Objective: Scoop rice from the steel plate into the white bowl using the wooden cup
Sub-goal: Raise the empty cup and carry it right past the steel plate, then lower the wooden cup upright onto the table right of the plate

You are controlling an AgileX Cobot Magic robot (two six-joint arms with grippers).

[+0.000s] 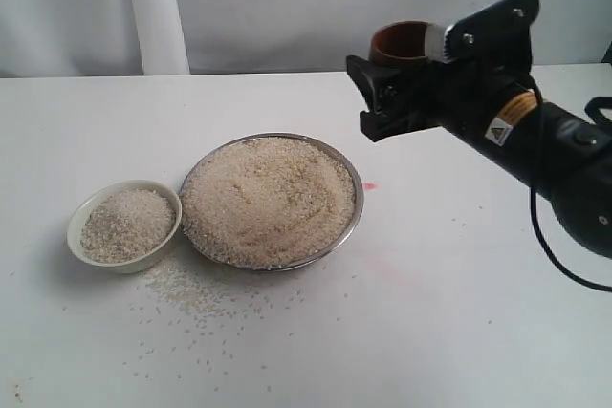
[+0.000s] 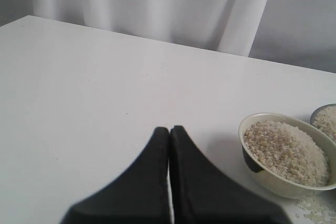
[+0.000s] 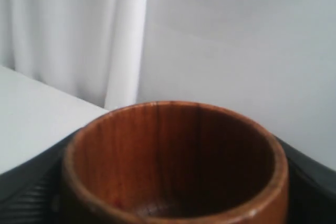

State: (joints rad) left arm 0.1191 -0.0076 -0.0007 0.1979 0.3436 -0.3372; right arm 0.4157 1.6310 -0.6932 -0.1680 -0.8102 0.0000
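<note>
rice (image 1: 268,198) lies heaped in the steel plate (image 1: 356,223) at the middle of the table (image 1: 440,332), nearly level with the rim. just to its left in the exterior view sits the white bowl (image 1: 143,263), close beside the plate, with its own mound of grains, and loose grains (image 1: 191,291) are scattered on the table in front of both.

the wooden cup (image 1: 397,45) is up in the air to the right of the plate and apart from it, clamped in the right gripper (image 1: 413,64). the jaws stand wide, one on each side of the cup's wall. the cup sits upright, mouth up. in the right wrist view its inside (image 3: 173,161) shows bare reddish wood as far down as can be seen, with a dark finger on either side.

the left gripper (image 2: 169,171) hangs over bare table, fingers pressed together with nothing between them. the white bowl (image 2: 273,181) stands near it, off to one side, with the plate's edge (image 2: 325,115) just beyond.
</note>
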